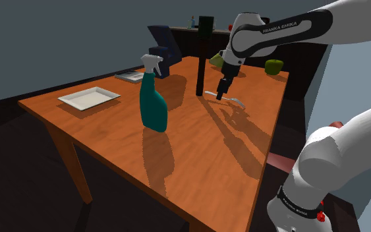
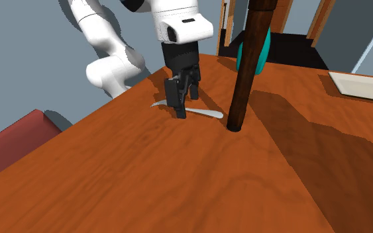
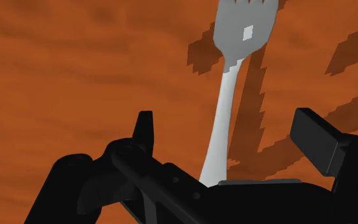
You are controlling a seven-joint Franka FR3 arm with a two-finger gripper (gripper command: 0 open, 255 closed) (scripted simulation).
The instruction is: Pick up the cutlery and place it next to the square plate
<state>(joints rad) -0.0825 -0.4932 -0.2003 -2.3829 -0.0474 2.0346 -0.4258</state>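
A grey fork (image 3: pixel 224 108) lies flat on the wooden table (image 1: pixel 197 145), with its tines pointing away from the hand. My black gripper (image 3: pixel 227 122) stands open just above it, one finger (image 3: pixel 144 130) on each side of the handle and neither touching it. In the shoulder view the gripper (image 1: pixel 221 94) points down at the fork (image 1: pixel 238 101), close to a tall dark post (image 1: pixel 201 66). The white square plate (image 1: pixel 88 98) sits near the table's far left corner in that view. The second exterior view shows the gripper (image 2: pixel 185 106) straddling the fork (image 2: pixel 206 112).
A teal spray bottle (image 1: pixel 153 105) stands between the fork and the plate. The dark post (image 2: pixel 246 66) rises right beside the fork. A dark blue appliance (image 1: pixel 163 51), a flat grey item (image 1: pixel 130 76) and two green objects (image 1: pixel 274 65) sit along the table's far side. A red seat (image 2: pixel 12 149) stands beside the table.
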